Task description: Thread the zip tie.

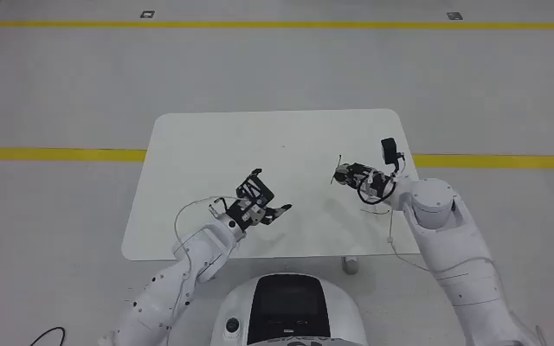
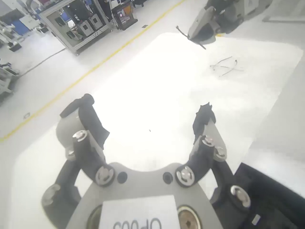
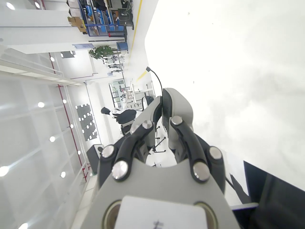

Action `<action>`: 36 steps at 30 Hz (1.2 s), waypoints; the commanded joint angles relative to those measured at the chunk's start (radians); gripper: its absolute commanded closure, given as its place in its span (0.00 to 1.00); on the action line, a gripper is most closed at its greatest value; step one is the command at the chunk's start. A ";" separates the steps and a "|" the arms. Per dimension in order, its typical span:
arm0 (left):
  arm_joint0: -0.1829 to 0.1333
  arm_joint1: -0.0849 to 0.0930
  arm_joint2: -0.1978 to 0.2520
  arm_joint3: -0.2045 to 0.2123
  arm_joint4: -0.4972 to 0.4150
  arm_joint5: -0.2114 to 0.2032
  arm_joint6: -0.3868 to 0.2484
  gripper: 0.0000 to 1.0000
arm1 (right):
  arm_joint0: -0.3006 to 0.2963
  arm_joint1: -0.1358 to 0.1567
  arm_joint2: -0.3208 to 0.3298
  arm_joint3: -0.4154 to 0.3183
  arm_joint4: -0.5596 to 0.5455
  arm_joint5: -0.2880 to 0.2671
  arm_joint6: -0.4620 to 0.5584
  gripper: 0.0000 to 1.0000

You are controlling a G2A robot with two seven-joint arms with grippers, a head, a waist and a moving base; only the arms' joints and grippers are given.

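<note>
1. The white counter point(image 1: 260, 138) has rounded corners, and both arms are over the edge nearest the robot.
2. The right gripper point(image 1: 348, 176) is above the right part of the counter, and its jaws are pressed together on the zip tie point(image 1: 338, 169).
3. In the right wrist view, the zip tie point(image 3: 159, 79) is a thin black strip. It rises from between the closed jaws of the right gripper point(image 3: 163, 96) and curves over to a small square head at its free end.
4. The tie is held up in the air, off the counter point(image 3: 226, 48).
5. The left gripper point(image 1: 273, 192) is over the middle front of the counter, well apart from the right one. Its jaws are spread wide with nothing between them.
6. In the left wrist view, the left gripper point(image 2: 146, 115) has its dark fingertips point(image 2: 205, 117) over bare counter point(image 2: 155, 72).
7. Farther off in that view, the right gripper point(image 2: 199, 33) holds the zip tie point(image 2: 181, 32), with a short end sticking out on each side of the jaws.
</note>
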 commanded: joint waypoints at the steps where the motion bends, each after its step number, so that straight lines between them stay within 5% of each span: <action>1: -0.061 -0.001 0.051 0.023 -0.001 -0.004 -0.033 0.00 | -0.006 0.001 0.008 -0.003 0.021 0.000 -0.009 1.00; 11: -0.314 -0.004 0.327 0.130 -0.001 0.058 -0.114 0.00 | -0.018 0.001 0.028 -0.002 0.124 0.000 -0.005 1.00; 14: -0.347 -0.016 0.372 0.159 -0.001 0.085 -0.102 0.00 | -0.015 0.006 0.041 0.001 0.129 -0.001 0.010 1.00; 27: -0.345 -0.019 0.368 0.165 -0.001 0.116 -0.079 0.00 | -0.019 0.004 0.025 0.004 0.131 0.000 -0.017 1.00; 30: -0.367 -0.014 0.386 0.165 -0.001 0.123 -0.067 0.00 | -0.010 0.002 0.009 0.014 0.136 0.000 -0.024 1.00; 33: -0.407 -0.003 0.429 0.173 -0.001 0.092 -0.045 0.00 | 0.002 0.001 -0.009 0.035 0.150 0.000 -0.023 1.00; 34: -0.450 0.007 0.470 0.181 -0.001 0.074 -0.059 0.00 | 0.008 0.001 -0.019 0.049 0.161 0.000 -0.018 1.00; 36: -0.516 0.022 0.536 0.190 -0.001 0.099 -0.102 0.00 | 0.019 0.001 -0.031 0.067 0.162 0.000 -0.019 1.00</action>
